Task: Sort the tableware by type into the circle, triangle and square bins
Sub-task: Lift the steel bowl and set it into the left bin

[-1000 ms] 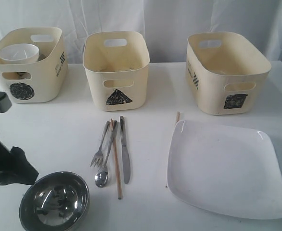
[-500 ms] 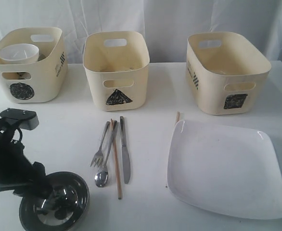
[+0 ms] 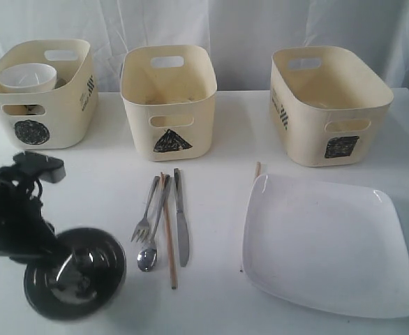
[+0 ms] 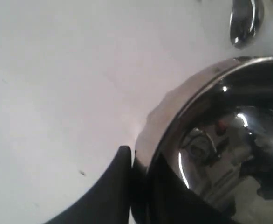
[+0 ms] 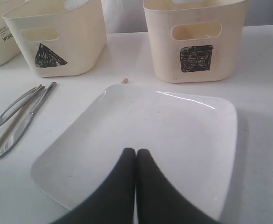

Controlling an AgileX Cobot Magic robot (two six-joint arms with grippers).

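My left gripper (image 3: 49,252) is shut on the rim of the steel bowl (image 3: 75,273), which hangs tilted just above the table at the front left. In the left wrist view one finger (image 4: 120,161) lies outside the bowl's rim (image 4: 183,98) and the other inside. The fork (image 3: 147,209), spoon (image 3: 149,257), knife (image 3: 182,223) and a wooden chopstick (image 3: 169,241) lie side by side in the middle. A second chopstick tip (image 3: 257,167) pokes out behind the large white plate (image 3: 326,241). My right gripper (image 5: 136,152) is shut and empty in front of the plate (image 5: 141,116). The small white bowl (image 3: 27,75) sits in the circle bin (image 3: 58,112). No steel mugs show.
The triangle bin (image 3: 168,105) stands at the back middle and the square bin (image 3: 330,112) at the back right. A white curtain hangs behind them. The right arm does not show in the exterior view.
My left arm came in over the steel bowl, closed on its rim and raised it. The bowl now tilts and sits a little farther from the front edge.
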